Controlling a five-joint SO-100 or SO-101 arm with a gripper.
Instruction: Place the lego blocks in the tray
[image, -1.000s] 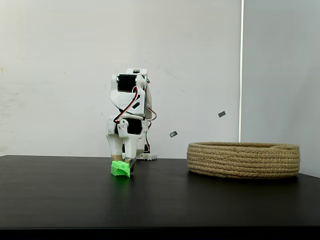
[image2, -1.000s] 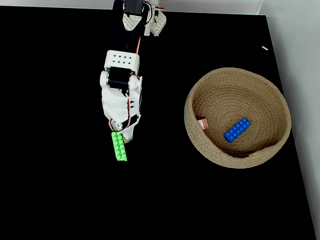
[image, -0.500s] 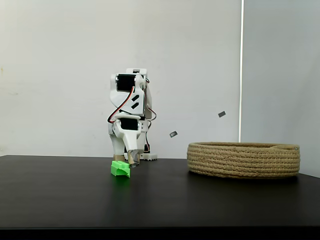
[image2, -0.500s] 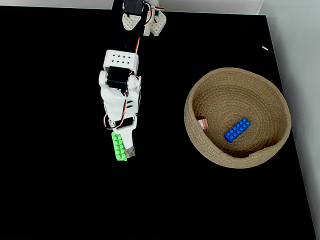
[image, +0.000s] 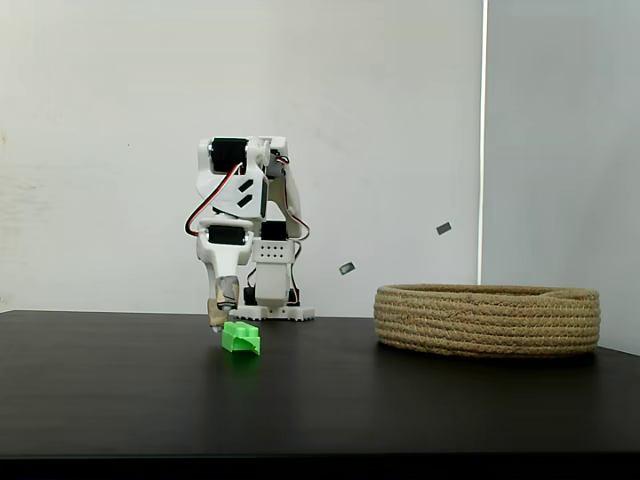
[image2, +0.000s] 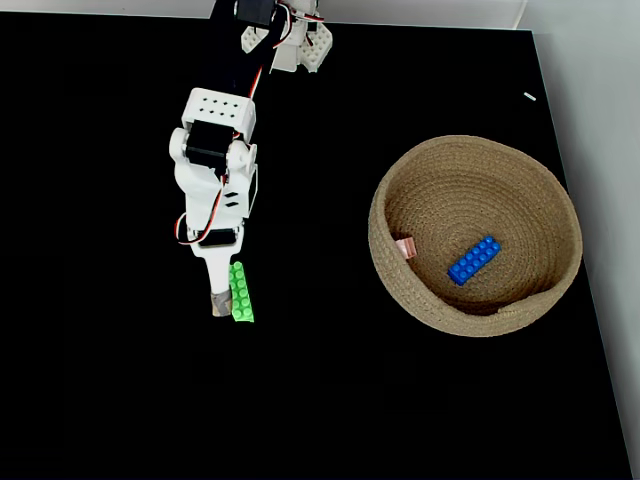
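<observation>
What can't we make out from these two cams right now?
- Pincer state: in a fixed view from above one fingertip shows beside the green brick; the arm's body hides the other, so open or shut is unclear.
- Contact between pincer and green brick: too small to tell in both fixed views.
- Basket contents: hidden by its rope wall in the side fixed view.
- Pink brick: partly tucked against the basket wall.

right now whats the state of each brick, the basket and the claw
green brick: flat on the table, outside the basket, not gripped
blue brick: lying in the basket
pink brick: in the basket, against its inner wall
basket: upright on the table, two bricks inside
claw: low beside the green brick, open or shut unclear
</observation>
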